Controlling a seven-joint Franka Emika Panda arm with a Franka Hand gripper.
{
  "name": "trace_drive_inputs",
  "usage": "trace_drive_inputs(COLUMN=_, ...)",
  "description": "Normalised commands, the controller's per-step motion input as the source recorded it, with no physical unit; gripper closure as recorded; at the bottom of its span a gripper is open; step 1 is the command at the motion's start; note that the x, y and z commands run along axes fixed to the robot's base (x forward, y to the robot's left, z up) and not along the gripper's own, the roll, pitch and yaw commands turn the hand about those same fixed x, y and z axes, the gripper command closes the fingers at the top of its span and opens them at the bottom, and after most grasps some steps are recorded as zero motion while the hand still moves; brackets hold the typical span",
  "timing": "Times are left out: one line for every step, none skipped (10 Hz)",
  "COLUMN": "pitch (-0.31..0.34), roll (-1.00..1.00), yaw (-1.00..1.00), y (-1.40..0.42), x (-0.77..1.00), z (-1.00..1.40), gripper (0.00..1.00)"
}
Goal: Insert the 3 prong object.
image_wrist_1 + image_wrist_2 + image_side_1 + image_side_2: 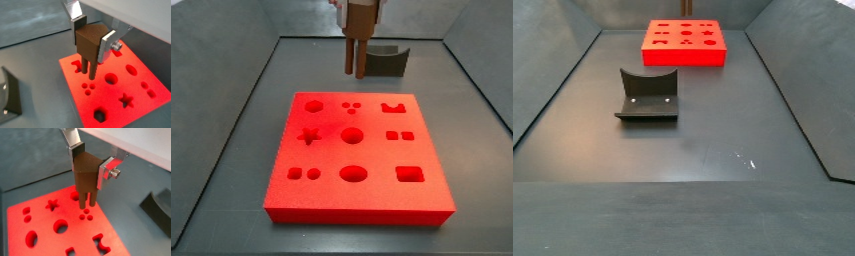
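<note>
My gripper is shut on the 3 prong object, a dark brown peg with thin prongs pointing down. It also shows in a wrist view and a side view. It hangs upright above the red board, with its prongs clear of the surface. The prong tips hover close to a cluster of three small round holes in the board, also seen in a side view. The board lies at the far end of the floor in a side view, where the gripper is out of view.
The red board has several other cut-outs, among them a star and round holes. The dark fixture stands on the floor apart from the board, behind it in a side view. Dark walls enclose the floor.
</note>
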Motion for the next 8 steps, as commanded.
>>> trace_drive_inputs(pitch=0.027, roll=0.0, yaw=-1.0, y=0.0, x=0.0, z=-0.01, gripper=1.0)
trace_drive_inputs(pitch=0.0, roll=0.0, yaw=-1.0, y=0.0, x=0.01, z=-0.13, gripper=1.0)
trace_drive_inputs(pitch=0.0, roll=0.0, yaw=-1.0, y=0.0, x=0.04, z=-0.18, gripper=1.0)
trace_drive_inputs(pitch=0.0, roll=0.0, yaw=-1.0, y=0.0, x=0.05, z=-0.19, gripper=1.0)
trace_drive_inputs(pitch=0.0, roll=0.0, yaw=-1.0, y=0.0, x=0.04, z=-0.19, gripper=1.0)
trace_drive_inputs(pitch=0.0, roll=0.0, yaw=-1.0, y=0.0, x=0.04, z=-0.19, gripper=1.0)
trace_drive_inputs(pitch=0.0, roll=0.0, yaw=-1.0, y=0.01, x=0.07, z=-0.19, gripper=1.0)
trace_drive_inputs(pitch=0.0, roll=-0.03, yaw=-0.85, y=0.12, x=0.26, z=-0.09, gripper=1.0)
